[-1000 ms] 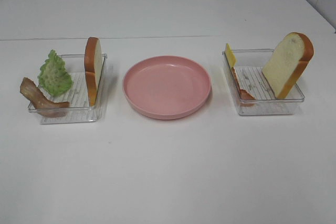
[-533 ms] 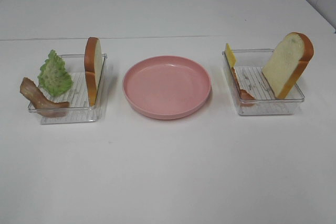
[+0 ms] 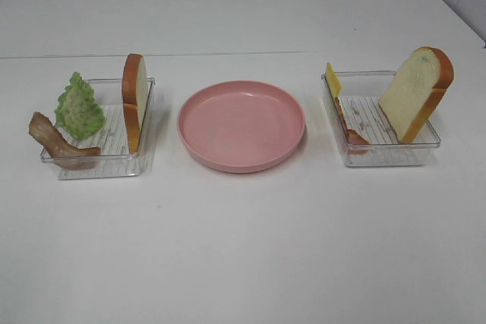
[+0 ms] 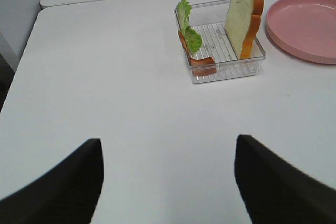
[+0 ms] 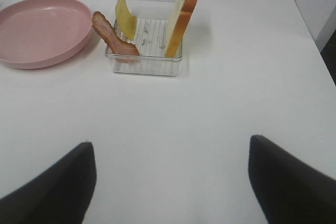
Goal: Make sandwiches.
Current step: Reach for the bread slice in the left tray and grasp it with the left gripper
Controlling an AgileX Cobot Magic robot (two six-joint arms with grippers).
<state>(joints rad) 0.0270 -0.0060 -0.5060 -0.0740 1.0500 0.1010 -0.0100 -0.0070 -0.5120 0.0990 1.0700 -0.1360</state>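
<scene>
Currently, the left gripper (image 4: pixel 167 148) and right gripper (image 5: pixel 169 148) are being held wide apart, empty. No sandwiches are being stacked yet: the left bread slice (image 3: pixel 134 104) and right bread slice (image 3: pixel 416 95) are being propped on edge at mid-left and mid-right, flanking the pink plate (image 3: pixel 241 123). One slice should be pinched across its flat faces.

A: How many trays are there?
B: Two. The left tray (image 3: pixel 99 167) and the right tray (image 3: pixel 383 159).
A: And plates?
B: One pink plate (image 3: pixel 241 123).
A: Bread?
B: Two. The left bread slice (image 3: pixel 134 100) and the right bread slice (image 3: pixel 416 92).
A: Bacon?
B: Two. The left bacon strip (image 3: pixel 53 142) and the right bacon strip (image 3: pixel 351 134). There is also one lettuce leaf (image 3: pixel 79 108) and one cheese slice (image 3: pixel 332 80).
</scene>
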